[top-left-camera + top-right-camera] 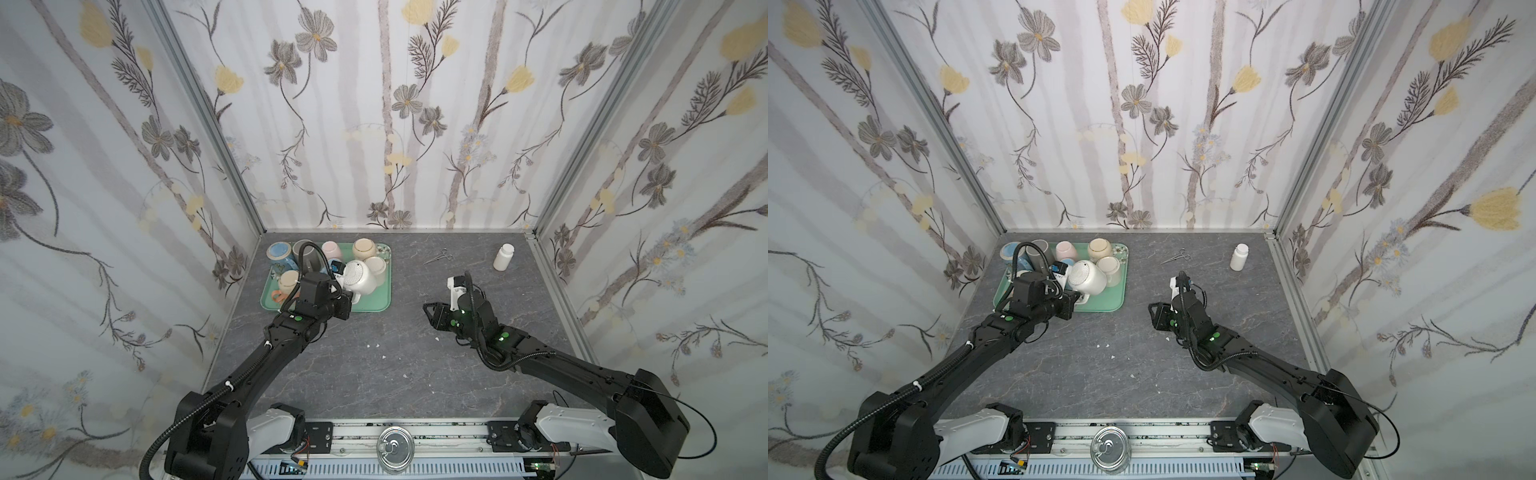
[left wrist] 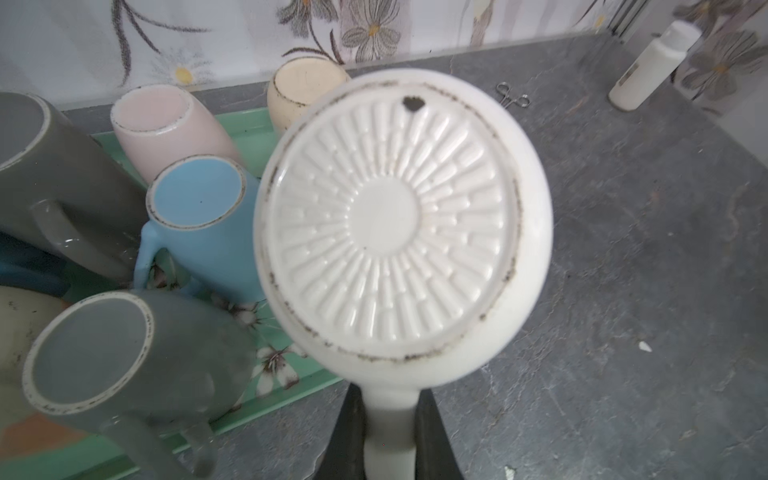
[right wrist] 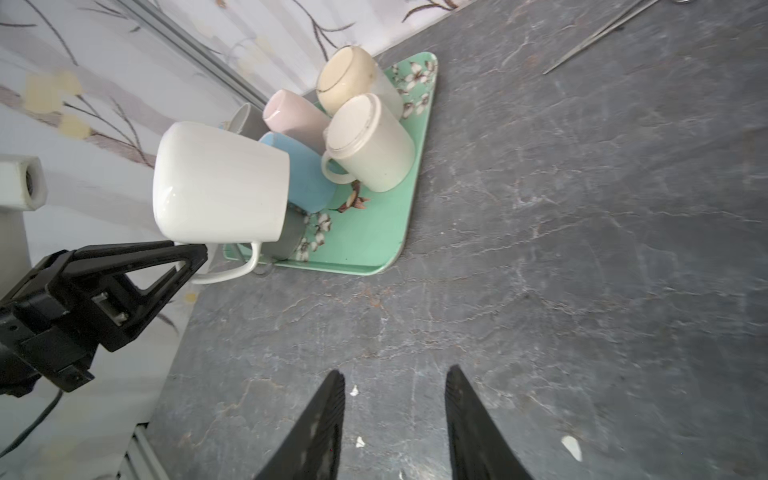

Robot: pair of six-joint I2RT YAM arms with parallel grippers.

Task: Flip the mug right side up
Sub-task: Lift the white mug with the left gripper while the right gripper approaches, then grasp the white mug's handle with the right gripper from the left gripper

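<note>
Now grips the white mug [image 1: 360, 277] by its handle with the left gripper [image 2: 388, 401], both black fingers [image 2: 347, 432] pressed flat against the handle's sides, no gap left. Holds the mug in the air over the near right part of the green tray [image 1: 376, 306], tilted well off upright: ribbed base turned up toward the camera in both top views, mouth hidden from above. Seen from the right wrist, lies roughly on its side, handle underneath, gripper tips closed on that handle. Fills most of the left wrist view with the ribbed base.

On the tray, standing base up and packed close together: a blue mug [image 2: 199, 195], a pink mug [image 2: 166, 124], a beige mug [image 2: 299, 89], a cream mug [image 3: 370, 143], a grey mug [image 2: 124, 365] and a darker grey mug [image 2: 50, 166].

Hovers the right gripper [image 3: 395, 372] over bare grey table [image 1: 415, 365], well to the right of the tray, jaws apart, nothing between them.

Toward the back of the table, well apart from both grippers: a white bottle [image 1: 503, 257] standing upright and small metal scissors [image 1: 436, 255] lying flat.
</note>
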